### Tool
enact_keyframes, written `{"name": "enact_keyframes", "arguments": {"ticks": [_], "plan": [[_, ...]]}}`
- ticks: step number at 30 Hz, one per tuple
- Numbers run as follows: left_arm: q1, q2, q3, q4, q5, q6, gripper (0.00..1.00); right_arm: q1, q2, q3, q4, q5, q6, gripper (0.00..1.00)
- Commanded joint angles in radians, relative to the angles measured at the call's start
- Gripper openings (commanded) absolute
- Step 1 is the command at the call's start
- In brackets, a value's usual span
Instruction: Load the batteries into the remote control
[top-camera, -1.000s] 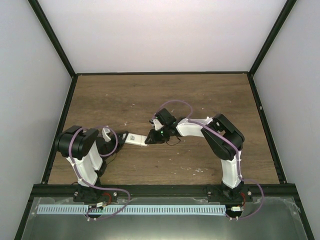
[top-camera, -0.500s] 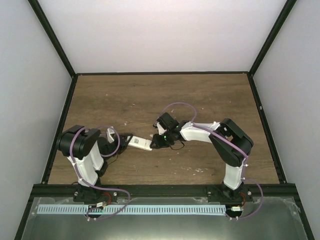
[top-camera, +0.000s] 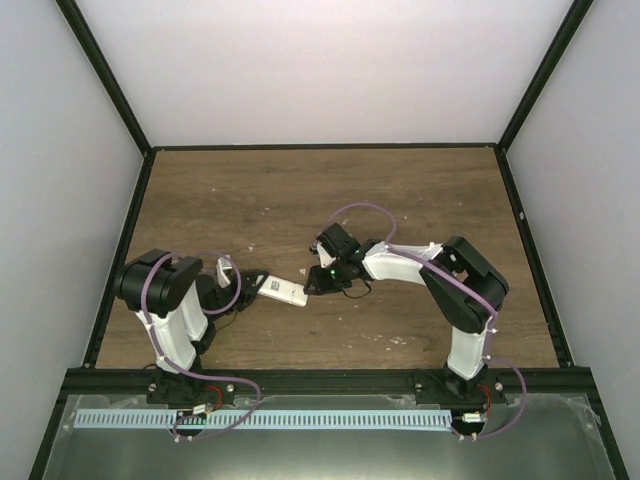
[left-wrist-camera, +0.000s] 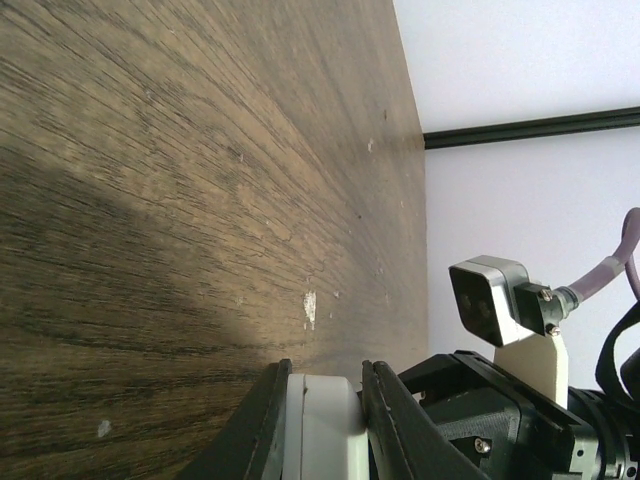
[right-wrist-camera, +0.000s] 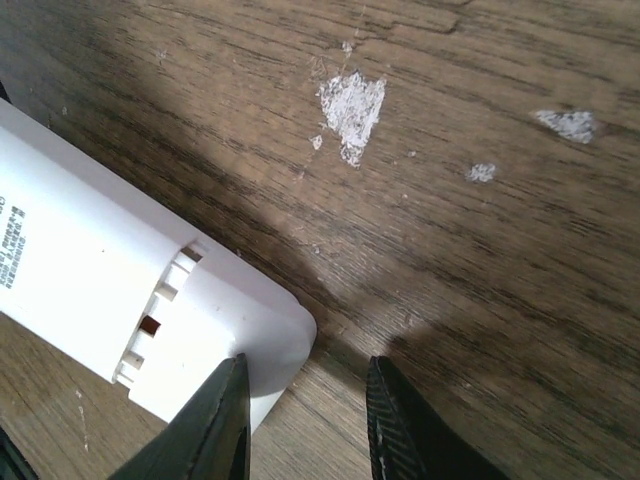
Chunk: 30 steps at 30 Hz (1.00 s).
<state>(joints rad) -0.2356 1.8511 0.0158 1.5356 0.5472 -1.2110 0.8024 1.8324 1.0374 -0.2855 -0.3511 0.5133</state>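
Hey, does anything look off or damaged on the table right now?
The wooden table has white scuffed patches near the remote control. The remote's end cover looks slid partly open, with slots showing along the seam. Nothing else stands out.

Robot test cell in a lab, definitely not someone's house

Brown wood-grain tabletop (top-camera: 400, 190) boxed in by plain white panels (top-camera: 320, 70) on a black frame (top-camera: 100, 70). Two small arms, left (top-camera: 170, 310) and right (top-camera: 455, 290), sit bolted to a black rail (top-camera: 330, 380) at the near edge, with purple cables (top-camera: 355, 208) looping off them. There's a slotted white cable duct (top-camera: 330, 418) on a sheet-metal shelf (top-camera: 560, 440), a little wrist camera (left-wrist-camera: 490, 298), and white chips (right-wrist-camera: 352, 105) scuffed into the wood.
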Motion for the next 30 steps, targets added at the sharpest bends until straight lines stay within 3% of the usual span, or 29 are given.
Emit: {"name": "enact_keyframes", "arguments": {"ticks": [1,15,28,30], "plan": [[-0.009,0.025,-0.049,0.069,0.038,0.01,0.0,0.001,0.048,0.003,0.03,-0.005,-0.009,0.25],[-0.009,0.03,-0.04,0.069,0.039,-0.003,0.0,0.014,0.094,0.029,0.092,-0.081,0.011,0.21],[-0.007,0.026,-0.043,0.069,0.031,-0.015,0.0,0.013,-0.043,0.053,0.008,0.012,-0.006,0.22],[-0.005,0.024,-0.042,0.069,0.034,-0.014,0.0,0.012,-0.08,0.06,0.006,0.026,-0.011,0.25]]}}
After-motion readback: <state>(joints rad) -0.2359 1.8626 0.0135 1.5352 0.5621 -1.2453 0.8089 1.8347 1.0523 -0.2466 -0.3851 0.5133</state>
